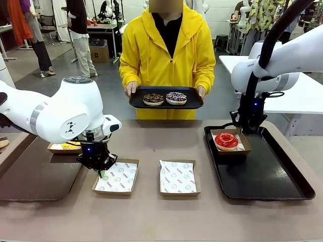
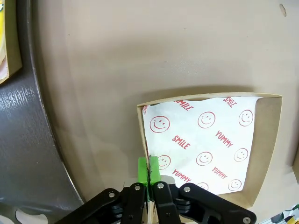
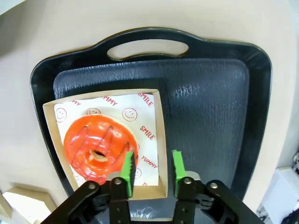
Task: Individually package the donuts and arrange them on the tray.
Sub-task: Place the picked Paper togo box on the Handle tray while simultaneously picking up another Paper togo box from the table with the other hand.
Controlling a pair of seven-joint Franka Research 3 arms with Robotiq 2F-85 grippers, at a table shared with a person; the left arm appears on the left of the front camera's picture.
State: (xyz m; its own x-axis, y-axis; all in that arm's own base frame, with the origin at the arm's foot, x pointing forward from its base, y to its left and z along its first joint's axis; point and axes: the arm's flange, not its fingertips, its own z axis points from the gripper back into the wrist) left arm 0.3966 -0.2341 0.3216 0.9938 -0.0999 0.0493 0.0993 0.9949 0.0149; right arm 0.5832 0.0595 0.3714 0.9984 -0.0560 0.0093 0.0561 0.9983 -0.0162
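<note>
- My left gripper (image 2: 148,163) pinches the empty paper-lined box (image 2: 268,154) by its wall
- My right gripper (image 3: 152,156) hangs open over the boxed red-iced donut (image 3: 96,144) on the tray (image 3: 210,116)

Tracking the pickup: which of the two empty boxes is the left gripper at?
The left-hand box; the left gripper pinches its wall. The other box sits untouched.

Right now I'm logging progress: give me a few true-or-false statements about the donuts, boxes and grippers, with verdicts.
The red donut lies in a box on the tray. True.
The right gripper is shut on that box. False: it is open.
The left gripper pinches an empty box's wall. True.
The person holds three donuts. False: two, a chocolate donut and a purple-sprinkled donut, on a second tray.
</note>
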